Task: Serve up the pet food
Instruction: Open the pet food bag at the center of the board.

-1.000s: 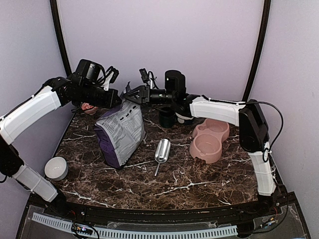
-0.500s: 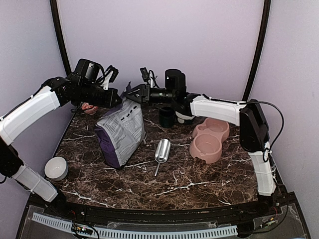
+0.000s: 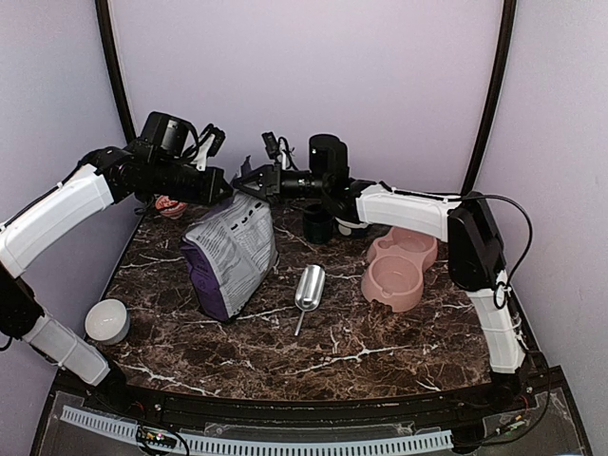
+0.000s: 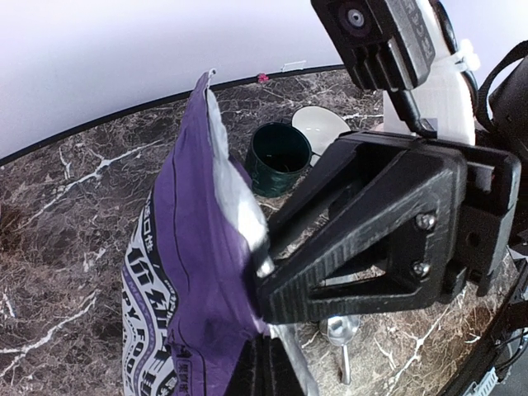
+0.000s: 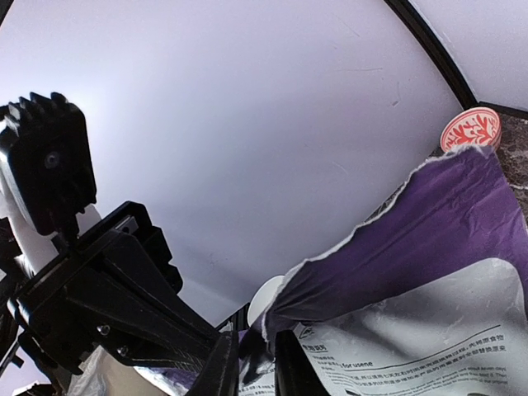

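marble table (image 3: 380, 347); purple bag (image 3: 233, 255) upright at left, steadied for opening; pink bowl (image 3: 399, 266) at right, scoop (image 3: 309, 285) between them, lying ready; left gripper (image 3: 226, 193) pinched tight on bag's torn top, right gripper closing on it, likely to spread it; kibble unseen, presumably inside bag

Purple-grey printed bag (image 3: 231, 255); pink bowl (image 3: 399, 266); brown white-veined table (image 3: 361, 351).

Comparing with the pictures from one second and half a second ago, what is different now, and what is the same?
The right arm shifted slightly to the left, and the right gripper is closing its fingers on the torn top edge of the bag. The left gripper keeps its grip on the same edge. The bag, the scoop and the pink double bowl stayed in place.
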Controlling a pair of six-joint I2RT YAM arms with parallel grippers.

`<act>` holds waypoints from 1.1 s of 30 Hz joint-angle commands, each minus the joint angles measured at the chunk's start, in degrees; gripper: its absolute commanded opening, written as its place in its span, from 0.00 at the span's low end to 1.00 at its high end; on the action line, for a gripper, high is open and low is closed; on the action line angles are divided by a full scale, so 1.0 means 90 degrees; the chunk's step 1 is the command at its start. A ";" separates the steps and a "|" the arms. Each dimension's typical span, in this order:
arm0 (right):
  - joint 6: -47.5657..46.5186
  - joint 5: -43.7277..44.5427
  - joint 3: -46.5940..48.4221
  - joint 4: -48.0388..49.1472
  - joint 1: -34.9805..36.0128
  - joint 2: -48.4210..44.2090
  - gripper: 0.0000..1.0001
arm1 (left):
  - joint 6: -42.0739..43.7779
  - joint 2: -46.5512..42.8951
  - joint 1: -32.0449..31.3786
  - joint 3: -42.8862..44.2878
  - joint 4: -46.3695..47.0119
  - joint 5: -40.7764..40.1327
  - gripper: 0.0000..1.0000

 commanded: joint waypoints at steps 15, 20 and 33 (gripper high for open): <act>-0.1291 0.0346 0.0160 -0.0962 0.0060 -0.0077 0.00 | -0.0268 -0.0424 0.0044 -0.0078 -0.0036 -0.0515 0.00; -0.1814 0.0762 0.0120 -0.1578 0.0049 -0.0252 0.00 | -0.0425 -0.0713 0.0044 -0.0069 -0.0096 -0.1204 0.00; -0.1656 0.0618 0.0110 -0.1371 0.0048 -0.0264 0.00 | -0.0348 -0.0603 0.0046 0.0024 -0.0027 -0.0315 0.14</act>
